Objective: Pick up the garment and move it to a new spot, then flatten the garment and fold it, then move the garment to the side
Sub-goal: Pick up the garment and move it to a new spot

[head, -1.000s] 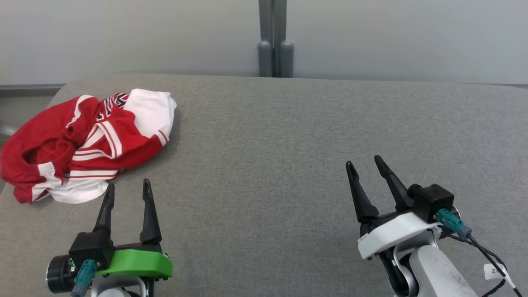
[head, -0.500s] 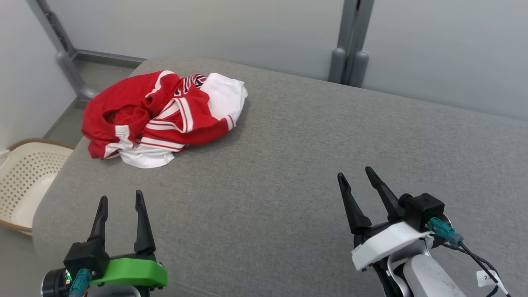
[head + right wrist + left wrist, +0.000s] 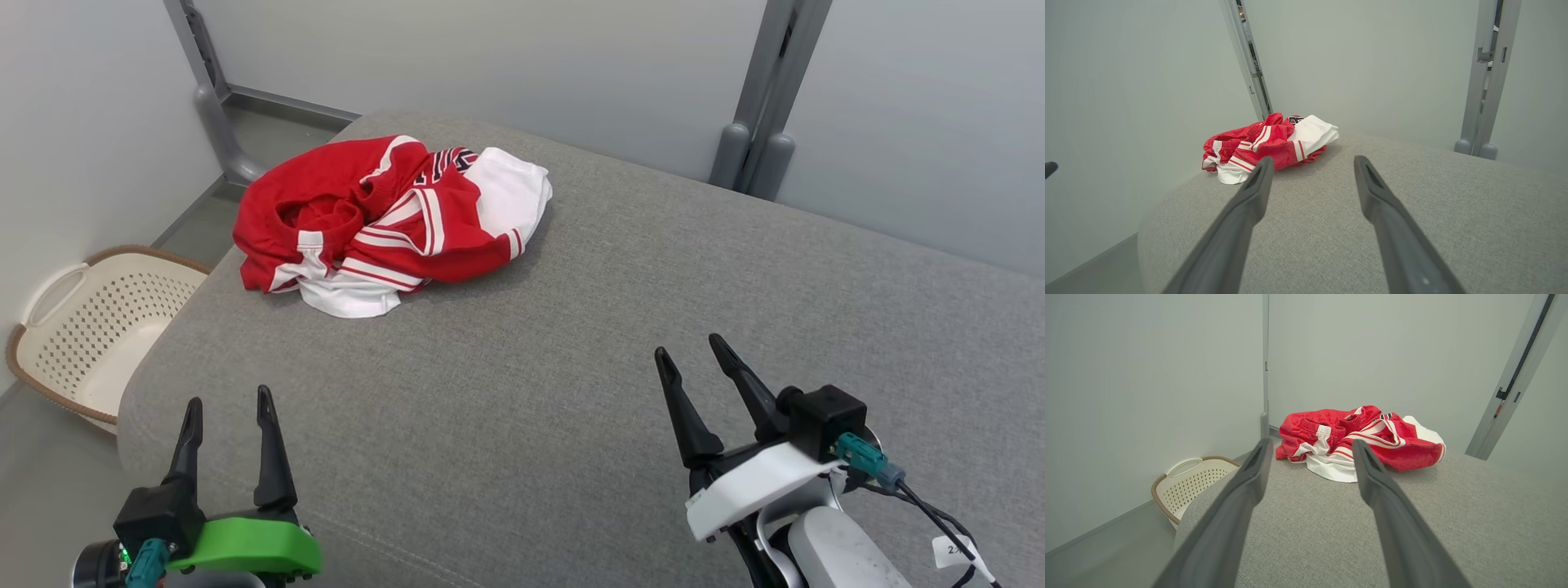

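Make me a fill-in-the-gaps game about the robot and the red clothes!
1. The crumpled garment is red and ____.
2. The left gripper has a ____ base; the right gripper has a white one.
3. The basket stands on the ____, beside the grey surface.
4. Both grippers have their fingers spread and hold ____.

Missing words: white, green, floor, nothing.

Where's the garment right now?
Head view: garment bunched at the grey surface's far left, ahead of the left gripper, with the basket on the floor to its left.
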Tool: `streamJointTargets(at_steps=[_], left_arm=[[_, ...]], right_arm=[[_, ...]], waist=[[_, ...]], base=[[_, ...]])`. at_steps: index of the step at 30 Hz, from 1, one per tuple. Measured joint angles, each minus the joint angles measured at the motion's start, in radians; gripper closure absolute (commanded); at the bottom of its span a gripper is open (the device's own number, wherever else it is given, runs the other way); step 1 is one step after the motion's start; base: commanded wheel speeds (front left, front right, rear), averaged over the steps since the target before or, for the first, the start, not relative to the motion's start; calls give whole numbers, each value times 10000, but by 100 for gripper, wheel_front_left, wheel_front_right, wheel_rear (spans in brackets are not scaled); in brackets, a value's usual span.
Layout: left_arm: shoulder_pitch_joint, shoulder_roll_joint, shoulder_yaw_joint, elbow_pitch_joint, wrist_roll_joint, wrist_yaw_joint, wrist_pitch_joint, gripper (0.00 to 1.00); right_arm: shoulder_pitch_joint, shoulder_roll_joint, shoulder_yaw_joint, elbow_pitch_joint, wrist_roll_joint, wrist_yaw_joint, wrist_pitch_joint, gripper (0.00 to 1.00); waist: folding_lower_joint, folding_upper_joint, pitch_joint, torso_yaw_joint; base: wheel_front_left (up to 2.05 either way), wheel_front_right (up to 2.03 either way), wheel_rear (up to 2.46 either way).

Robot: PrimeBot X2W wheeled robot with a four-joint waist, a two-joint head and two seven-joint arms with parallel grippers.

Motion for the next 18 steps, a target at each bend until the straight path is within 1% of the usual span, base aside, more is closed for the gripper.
streamJointTargets(at_steps=[2,3,5,6,7,12,16,18], left_arm=[[-80,0,-13,136,-169,-182,0,0],[-187,2,-81,293,-307,-376,0,0],[-505,35,-98,477,-550,-614,316,0],[-1191,234,-153,522,-731,-817,945,0],[-1525,326,-155,594,-890,-876,1333,0],[-3484,1030,-115,915,-1321,-1066,3344,0],[-4953,1505,-58,1709,-1933,-1166,5375,0],[-5669,1724,31,2115,-2368,-1227,6077,0]], right_arm=[[4,-4,12,-52,-10,0,0,0],[4,-8,17,-102,-31,0,0,0],[-1,-63,13,-205,-113,0,0,0],[-12,-174,-21,-337,-203,0,-2,0],[-26,-205,-67,-389,-217,0,0,0],[-235,-370,-40,-777,-360,0,-2,0],[-462,-502,-81,-1168,-476,0,-2,0],[-614,-556,-73,-1308,-483,0,0,0]], waist=[[0,0,2,-61],[0,0,16,-108],[-1,0,73,-217],[-1,0,187,-356],[-1,0,238,-417],[-1,0,578,-896],[-1,0,931,-1374],[-1,0,1155,-1599]], base=[[0,0,0],[0,0,0],[0,0,0],[0,0,0],[0,0,0],[0,0,0],[0,0,0],[0,0,0]])
